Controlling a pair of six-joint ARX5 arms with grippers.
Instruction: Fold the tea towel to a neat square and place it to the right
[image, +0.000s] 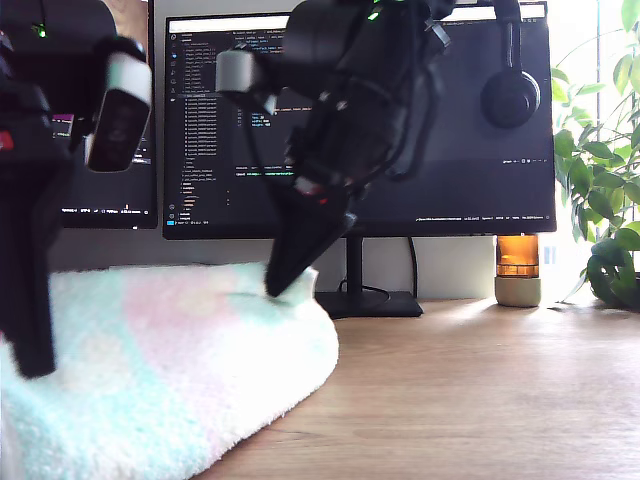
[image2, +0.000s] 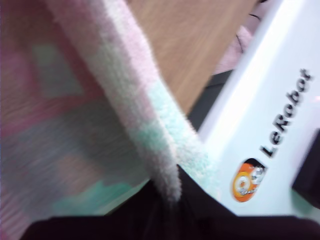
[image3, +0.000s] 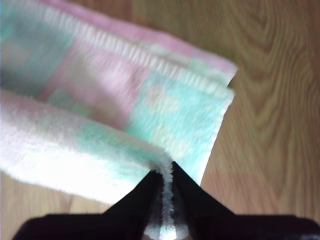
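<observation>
The tea towel (image: 150, 370), fluffy with pale mint, white and pinkish checks, lies bunched on the wooden desk at the exterior view's lower left. My first gripper (image2: 170, 197) is shut on a raised fold of the towel (image2: 145, 115). My second gripper (image3: 166, 177) is shut on a lifted edge of the towel (image3: 165, 110), above folded layers whose corners rest on the wood. In the exterior view one dark arm (image: 300, 250) points down onto the towel's far edge and another arm (image: 30, 250) stands at that view's left. Which arm is which cannot be told.
A monitor (image: 450, 150) with hanging headphones (image: 510, 95) stands behind, its black stand (image: 365, 300) just past the towel. An amber jar (image: 518, 268) and a leafy plant (image: 605, 180) sit at the exterior view's right. A white LeRobot-marked panel (image2: 270, 125) is close beside my first gripper.
</observation>
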